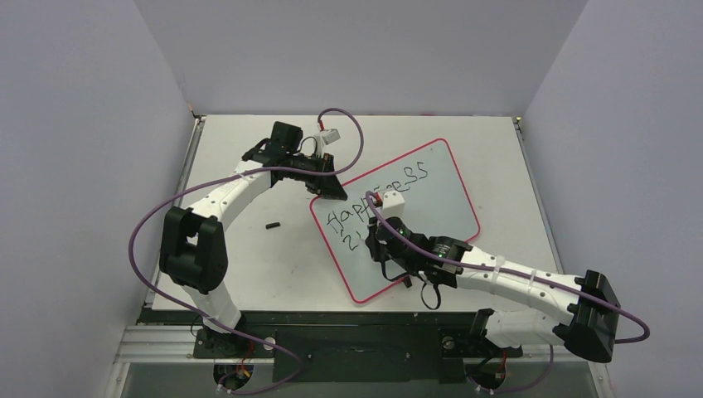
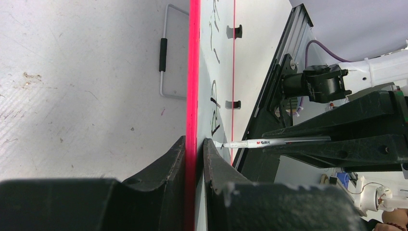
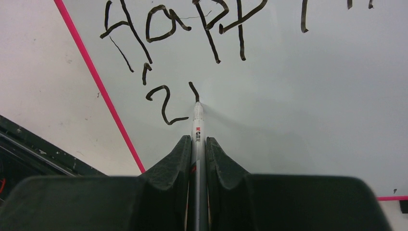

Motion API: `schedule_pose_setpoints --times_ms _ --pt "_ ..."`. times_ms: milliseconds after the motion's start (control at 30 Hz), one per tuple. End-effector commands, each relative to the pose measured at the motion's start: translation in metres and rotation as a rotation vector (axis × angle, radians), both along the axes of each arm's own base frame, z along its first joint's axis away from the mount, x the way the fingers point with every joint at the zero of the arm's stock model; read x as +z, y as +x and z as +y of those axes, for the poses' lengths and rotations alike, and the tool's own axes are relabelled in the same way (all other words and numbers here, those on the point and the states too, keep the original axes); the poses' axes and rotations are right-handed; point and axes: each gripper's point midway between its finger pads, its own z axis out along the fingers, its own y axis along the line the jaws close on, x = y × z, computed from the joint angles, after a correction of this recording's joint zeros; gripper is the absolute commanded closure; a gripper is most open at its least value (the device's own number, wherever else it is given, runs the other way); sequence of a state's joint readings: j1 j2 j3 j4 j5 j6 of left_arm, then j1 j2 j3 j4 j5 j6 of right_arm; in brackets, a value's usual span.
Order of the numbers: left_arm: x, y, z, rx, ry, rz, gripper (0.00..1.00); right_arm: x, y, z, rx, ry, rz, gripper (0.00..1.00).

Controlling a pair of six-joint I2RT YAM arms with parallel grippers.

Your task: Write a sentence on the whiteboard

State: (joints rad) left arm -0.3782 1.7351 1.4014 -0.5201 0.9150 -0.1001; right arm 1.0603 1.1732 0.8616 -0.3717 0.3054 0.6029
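On the whiteboard [image 1: 439,207], tilted mid-frame in the top view, the sentence [image 3: 210,38] has a first line, roughly "Happiness", and a barely begun second, with the right gripper [image 3: 198,142] clamped on the marker [image 3: 197,125] and the left gripper [image 2: 195,144] pinching the rim [image 2: 194,72].

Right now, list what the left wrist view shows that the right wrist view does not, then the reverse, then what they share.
Only the left wrist view: the left claw shut on the whiteboard at its red rim, seen edge-on, two black tabs, and a wire loop with a black sleeve beside the board. Only the right wrist view: the sentence readable head-on, "Happ" above a short second line. Both: the board, black lettering, and the marker, tip on the board, held in the right claw.
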Motion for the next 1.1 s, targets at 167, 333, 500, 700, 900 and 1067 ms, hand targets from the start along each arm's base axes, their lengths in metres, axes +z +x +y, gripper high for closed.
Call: schedule_pose_setpoints --times_ms 167,333,500,700,900,1067 --pt "0.032 0.002 -0.005 -0.024 -0.036 -0.139 1.00 0.008 0.024 -0.008 -0.071 -0.057 -0.045 1.00" --pt "0.032 0.002 -0.005 -0.023 -0.036 -0.138 1.00 0.013 0.028 -0.007 -0.074 -0.053 -0.053 1.00" --pt "0.032 0.002 -0.005 -0.023 -0.037 -0.139 1.00 0.016 0.033 -0.008 -0.083 -0.053 -0.058 1.00" --pt "0.033 0.003 -0.006 -0.022 -0.036 -0.140 1.00 0.009 0.033 -0.017 -0.103 -0.064 -0.047 1.00" --pt "0.034 0.003 -0.006 -0.024 -0.036 -0.139 1.00 -0.002 0.025 -0.027 -0.112 -0.070 -0.026 1.00" --pt "0.034 0.003 -0.006 -0.023 -0.035 -0.140 1.00 -0.015 0.016 -0.033 -0.110 -0.069 0.000 1.00"
